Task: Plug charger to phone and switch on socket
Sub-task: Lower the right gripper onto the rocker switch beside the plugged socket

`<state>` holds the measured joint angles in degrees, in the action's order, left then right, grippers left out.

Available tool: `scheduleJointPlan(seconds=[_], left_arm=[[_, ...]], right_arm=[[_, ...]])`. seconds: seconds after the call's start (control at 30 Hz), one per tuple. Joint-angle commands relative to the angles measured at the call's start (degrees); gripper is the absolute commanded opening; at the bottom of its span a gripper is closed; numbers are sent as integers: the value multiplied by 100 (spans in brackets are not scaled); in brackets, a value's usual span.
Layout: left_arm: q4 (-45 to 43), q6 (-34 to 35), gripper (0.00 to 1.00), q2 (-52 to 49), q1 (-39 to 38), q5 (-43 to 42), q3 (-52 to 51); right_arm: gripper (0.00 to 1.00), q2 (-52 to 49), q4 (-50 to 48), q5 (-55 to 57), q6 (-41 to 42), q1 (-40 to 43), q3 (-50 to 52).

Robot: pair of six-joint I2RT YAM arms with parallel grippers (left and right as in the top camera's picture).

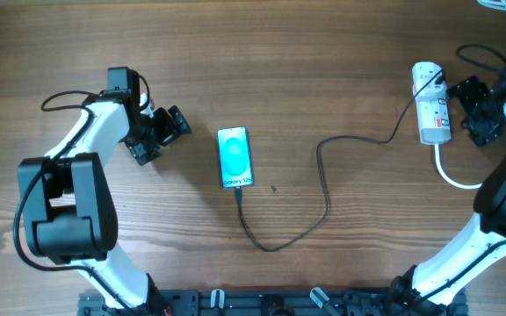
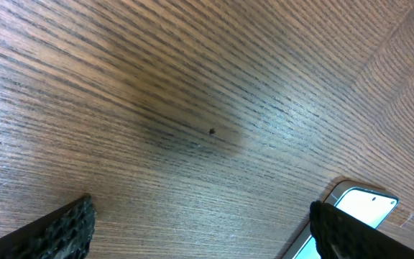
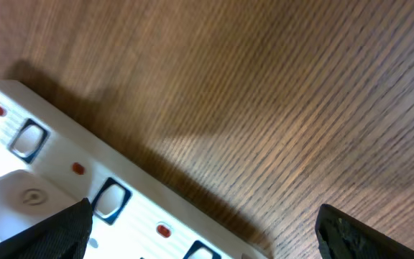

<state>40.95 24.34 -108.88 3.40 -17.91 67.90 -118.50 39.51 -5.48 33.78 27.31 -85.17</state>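
The phone (image 1: 235,157) lies flat mid-table, teal-green screen up, with a white band of text at its near end. The charger (image 1: 325,198), a thin black cable, runs from that near end, loops right and goes up to the socket (image 1: 434,112), a white power strip at the far right. Whether its tip sits in the phone I cannot tell. My left gripper (image 1: 163,136) is open, left of the phone, and the phone's corner (image 2: 365,207) shows by its right finger. My right gripper (image 1: 475,110) is open, just right of the socket. Its rocker switches (image 3: 111,198) show by the left finger (image 3: 52,236).
A thick white cord (image 1: 451,175) leaves the socket's near end toward the right arm's base. A white adapter (image 1: 426,75) sits at the socket's far end. Bare wooden table (image 1: 350,70) surrounds everything. A dark rail (image 1: 262,305) runs along the front edge.
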Motion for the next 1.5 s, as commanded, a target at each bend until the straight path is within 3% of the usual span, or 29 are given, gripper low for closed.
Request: scheduleJointPlan(seconds=[0.0, 0.7, 1.47], left_arm=[[-7, 15, 100, -63, 11, -48, 63], [-7, 15, 100, -63, 11, -48, 63], [-7, 15, 100, -63, 11, -46, 63]], right_arm=[[100, -131, -52, -63, -85, -31, 153], [100, -142, -544, 592, 85, -293, 494], [99, -483, -173, 46, -380, -535, 494]])
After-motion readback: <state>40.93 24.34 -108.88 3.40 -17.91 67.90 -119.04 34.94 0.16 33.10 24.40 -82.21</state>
